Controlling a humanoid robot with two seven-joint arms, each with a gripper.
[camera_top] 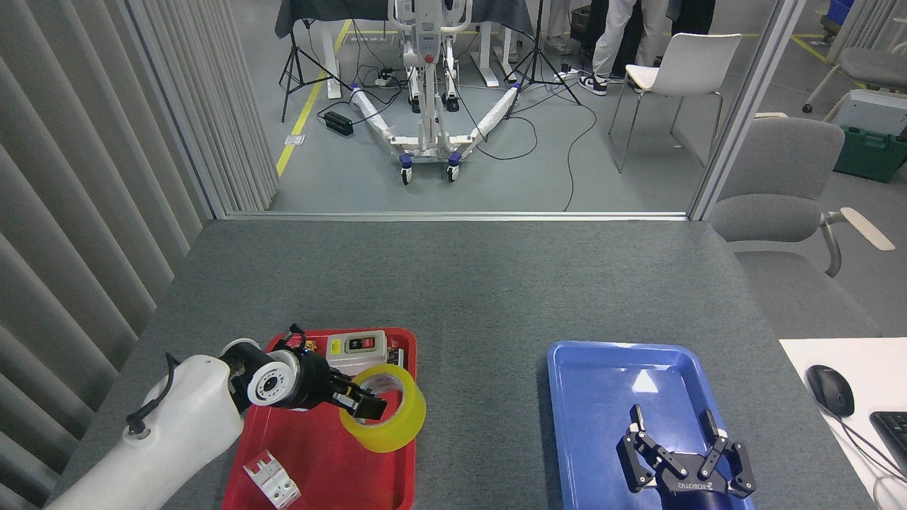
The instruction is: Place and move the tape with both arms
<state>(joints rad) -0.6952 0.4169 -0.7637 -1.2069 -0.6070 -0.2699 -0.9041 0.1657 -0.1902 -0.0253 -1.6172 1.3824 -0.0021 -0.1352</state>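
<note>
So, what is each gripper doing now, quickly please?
Left gripper: closed on the tape, fingers through its core.
Right gripper: open, holding nothing, above the blue tray.

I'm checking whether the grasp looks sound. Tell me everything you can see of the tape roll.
The tape is a wide roll of translucent yellow packing tape with a white inner core. It is tilted, its opening facing up and toward the left gripper, whose dark fingers reach into the core and hold its wall. It appears lifted over the right part of the red tray, overlapping the tray's right rim, just in front of the grey switch box.
</note>
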